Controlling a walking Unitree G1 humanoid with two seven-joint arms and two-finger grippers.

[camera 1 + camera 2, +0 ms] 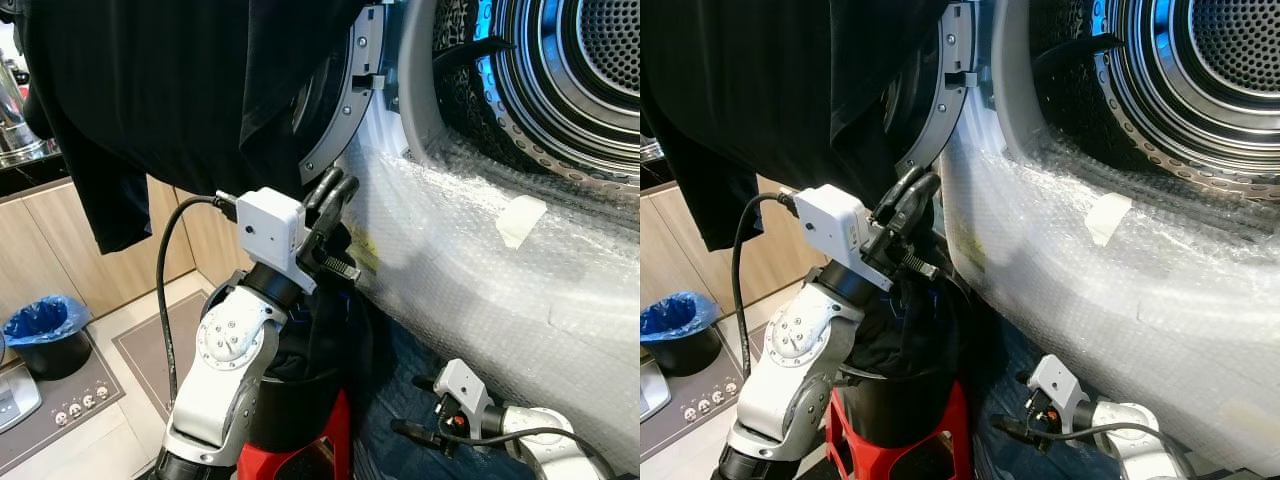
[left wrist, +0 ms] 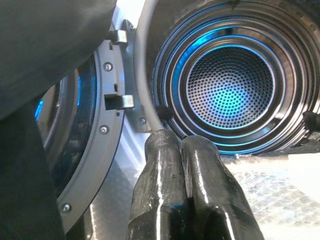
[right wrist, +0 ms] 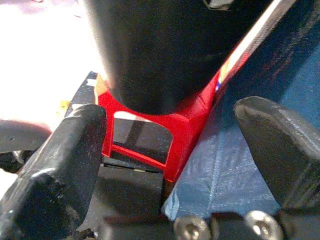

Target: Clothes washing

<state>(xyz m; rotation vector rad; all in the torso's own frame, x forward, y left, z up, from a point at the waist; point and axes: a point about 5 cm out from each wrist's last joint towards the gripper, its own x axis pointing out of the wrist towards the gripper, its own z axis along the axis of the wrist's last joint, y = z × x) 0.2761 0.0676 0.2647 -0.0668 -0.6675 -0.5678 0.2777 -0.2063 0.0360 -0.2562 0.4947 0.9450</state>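
The right gripper [image 3: 170, 150] hangs low with its jaws spread and empty, beside the red stool [image 3: 185, 120]. The left gripper [image 1: 335, 200] is clenched on nothing; black cloth [image 1: 170, 90] drapes above and beside it, and the drum [image 2: 230, 85] opens straight ahead, so the left arm is nearer.

At your far left a black bin [image 1: 52, 350] lined with a blue bag [image 1: 40, 318] stands on a grey mat, with wooden cabinets [image 1: 50, 240] behind it. Another grey mat [image 1: 150, 345] lies near the bin. A metal kettle [image 1: 12, 110] sits on the dark counter [image 1: 25, 175] above.
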